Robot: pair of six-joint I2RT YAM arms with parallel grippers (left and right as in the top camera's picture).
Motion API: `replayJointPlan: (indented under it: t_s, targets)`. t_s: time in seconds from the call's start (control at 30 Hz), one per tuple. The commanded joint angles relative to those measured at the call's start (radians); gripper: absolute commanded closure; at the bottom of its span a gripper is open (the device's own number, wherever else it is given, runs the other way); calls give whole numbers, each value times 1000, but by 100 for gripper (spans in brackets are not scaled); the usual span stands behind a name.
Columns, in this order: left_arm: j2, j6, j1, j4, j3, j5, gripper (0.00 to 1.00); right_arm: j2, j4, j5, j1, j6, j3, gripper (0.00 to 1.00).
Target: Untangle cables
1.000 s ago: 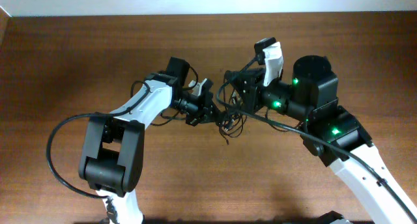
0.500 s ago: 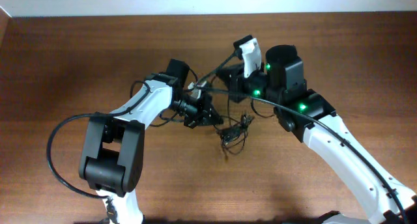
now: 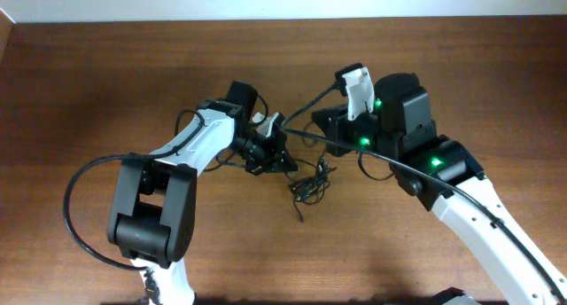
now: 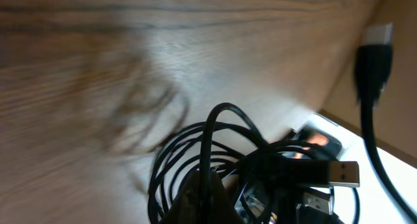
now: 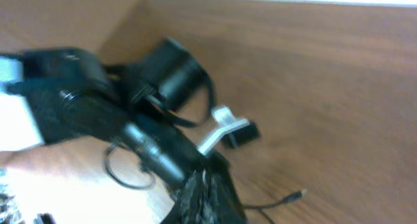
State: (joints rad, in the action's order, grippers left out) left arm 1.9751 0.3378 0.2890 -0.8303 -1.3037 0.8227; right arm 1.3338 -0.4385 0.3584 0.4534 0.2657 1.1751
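The cables (image 3: 310, 186) form a small black tangle above the brown table, just right of my left gripper (image 3: 276, 154). The left gripper (image 4: 215, 199) is shut on the cables (image 4: 195, 159), whose loops run over its dark finger. A silvery plug (image 4: 343, 174) sticks out to the right, and another plug (image 4: 376, 40) hangs at the upper right. My right gripper (image 3: 321, 128) hovers above and right of the tangle. The blurred right wrist view shows the right gripper (image 5: 208, 193) shut, with a thin cord leading away to a small plug (image 5: 298, 195).
The left arm (image 5: 137, 139) fills the left of the right wrist view, close to the right gripper. Thick black robot cables (image 3: 84, 207) loop beside the left arm's base, and another (image 3: 390, 163) runs along the right arm. The table's far edge (image 3: 283, 21) meets a white wall.
The right arm swung left and back, then returned right. The tangle has dropped lower and a little nearer the table's front. The left gripper has stayed almost in place.
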Motion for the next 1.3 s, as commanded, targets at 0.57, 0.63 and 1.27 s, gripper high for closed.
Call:
replayJointPlan:
  t_s: [0.57,0.63,1.27]
  targets:
    - [7,13,3,-1,-6,-253,100,279,-395,-311,3,96,6,96]
    - [7,14,-5,0,-6,-252,100,285,-397,-311,3,109,6,96]
    - [7,31,-191,2,-6,-105,36,293,-418,-220,5,397,6,96]
